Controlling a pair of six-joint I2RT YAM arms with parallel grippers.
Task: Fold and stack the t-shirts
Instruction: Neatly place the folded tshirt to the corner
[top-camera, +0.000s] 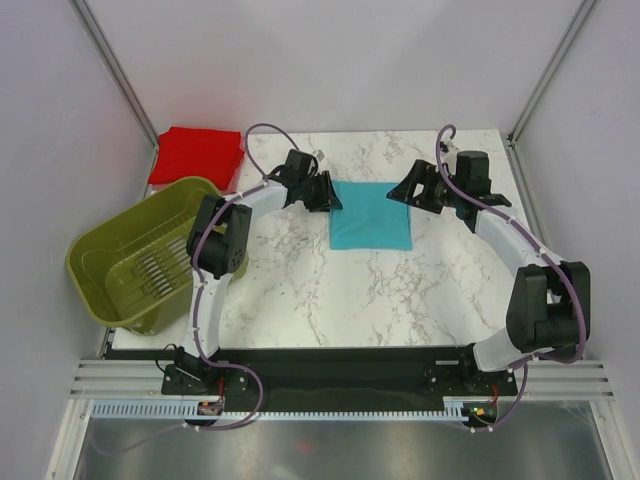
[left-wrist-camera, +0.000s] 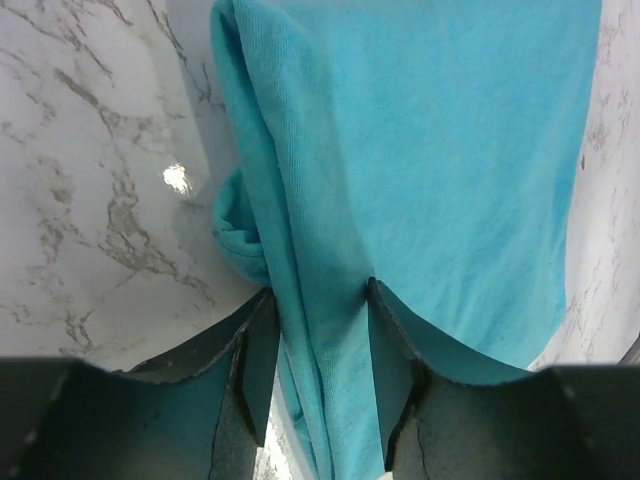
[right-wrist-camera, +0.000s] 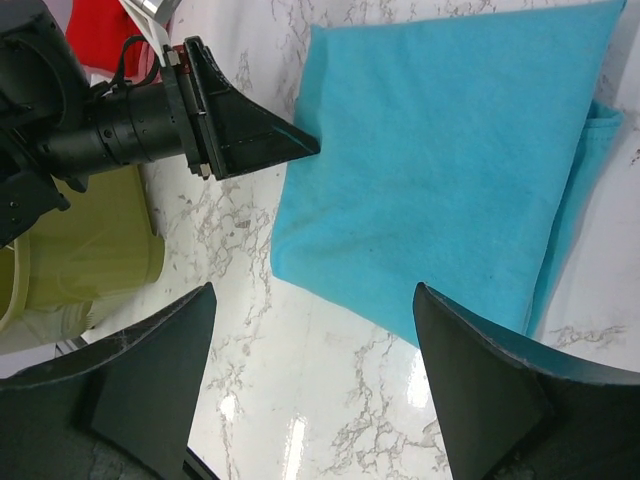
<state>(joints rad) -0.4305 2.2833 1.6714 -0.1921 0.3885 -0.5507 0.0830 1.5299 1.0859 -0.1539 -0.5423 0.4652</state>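
Left gripper (left-wrist-camera: 321, 290): jaws about half apart, astride the rolled left edge of the turquoise shirt (top-camera: 371, 215); pinch or not, cannot tell. Right gripper (right-wrist-camera: 314, 290): gaping wide, empty, just off the shirt's right edge. Shirt folded flat, mid-table, far half. Risk: a lift from the left side alone would likely drag it askew or peel the layers open, and the tucked bulge (left-wrist-camera: 235, 240) could spill. Red shirt (top-camera: 197, 155) at far left, basket (top-camera: 150, 205) near it, could snag a trailing edge.
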